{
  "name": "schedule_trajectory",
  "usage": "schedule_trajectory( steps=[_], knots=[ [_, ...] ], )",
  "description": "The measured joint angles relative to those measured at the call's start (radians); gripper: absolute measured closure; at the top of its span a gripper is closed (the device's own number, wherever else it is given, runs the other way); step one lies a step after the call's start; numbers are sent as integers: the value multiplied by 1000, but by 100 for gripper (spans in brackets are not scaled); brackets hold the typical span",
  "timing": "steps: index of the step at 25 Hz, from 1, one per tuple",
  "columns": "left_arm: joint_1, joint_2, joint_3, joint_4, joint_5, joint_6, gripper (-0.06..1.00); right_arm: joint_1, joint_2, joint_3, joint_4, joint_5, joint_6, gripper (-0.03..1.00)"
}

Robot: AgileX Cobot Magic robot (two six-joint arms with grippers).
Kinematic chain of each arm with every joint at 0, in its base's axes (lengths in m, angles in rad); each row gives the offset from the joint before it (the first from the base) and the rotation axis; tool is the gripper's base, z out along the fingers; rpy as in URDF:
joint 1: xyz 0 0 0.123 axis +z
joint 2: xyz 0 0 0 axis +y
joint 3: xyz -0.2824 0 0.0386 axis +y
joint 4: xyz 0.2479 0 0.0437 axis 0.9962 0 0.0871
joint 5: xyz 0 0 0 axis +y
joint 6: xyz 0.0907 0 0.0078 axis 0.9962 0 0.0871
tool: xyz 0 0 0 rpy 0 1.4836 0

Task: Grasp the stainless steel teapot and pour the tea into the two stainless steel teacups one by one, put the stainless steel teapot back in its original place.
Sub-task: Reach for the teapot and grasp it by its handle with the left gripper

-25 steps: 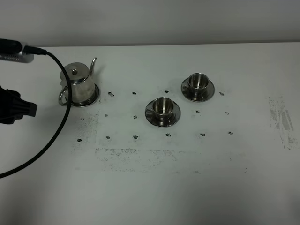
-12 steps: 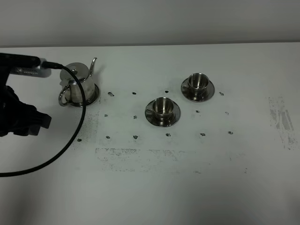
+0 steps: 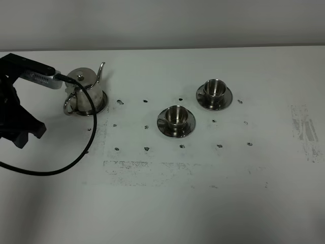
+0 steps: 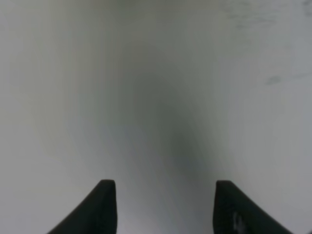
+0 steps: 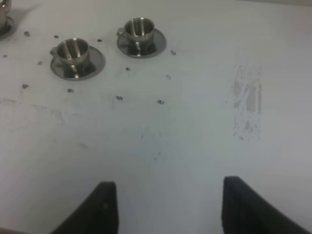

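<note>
The stainless steel teapot (image 3: 86,90) stands upright with its lid on, on its round tray, the original place (image 3: 101,106), at the back left of the table. Its spout points right. The two stainless steel teacups (image 3: 176,117) (image 3: 214,89) sit on their saucers right of it, and show too in the right wrist view (image 5: 73,50) (image 5: 139,28). No tea shows. My left arm (image 3: 18,119) hangs left of the teapot, apart from it. The left gripper (image 4: 165,184) is open over bare table. My right gripper (image 5: 169,183) is open and empty, well short of the cups.
The white table (image 3: 203,193) carries dark specks and scuffed grey patches (image 3: 304,132). A black cable (image 3: 76,157) loops from the left arm across the table in front of the teapot. A pale wall runs behind the table's far edge.
The left arm has moved right and further into view, its silver camera block now close beside the teapot's lid. The cable loop has tightened. Teapot and cups have not moved.
</note>
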State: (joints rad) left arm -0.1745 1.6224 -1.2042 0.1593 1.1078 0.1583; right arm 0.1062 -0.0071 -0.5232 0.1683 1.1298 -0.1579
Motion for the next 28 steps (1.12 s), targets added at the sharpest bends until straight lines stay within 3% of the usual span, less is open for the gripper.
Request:
schedule_trajectory(
  steps=[3,12,19,28],
  knots=[
    [0,28,-3,39,-21,0,50,0,0,0,0,0,0,51],
    [0,154,-32,58,-232,-53,50,0,0,0,0,0,0,51],
    [0,292,-228,50,-184,-62,45,0,0,0,0,0,0,51],
    [0,462,-440,-33,-78,2,44,0,0,0,0,0,0,51]
  ],
)
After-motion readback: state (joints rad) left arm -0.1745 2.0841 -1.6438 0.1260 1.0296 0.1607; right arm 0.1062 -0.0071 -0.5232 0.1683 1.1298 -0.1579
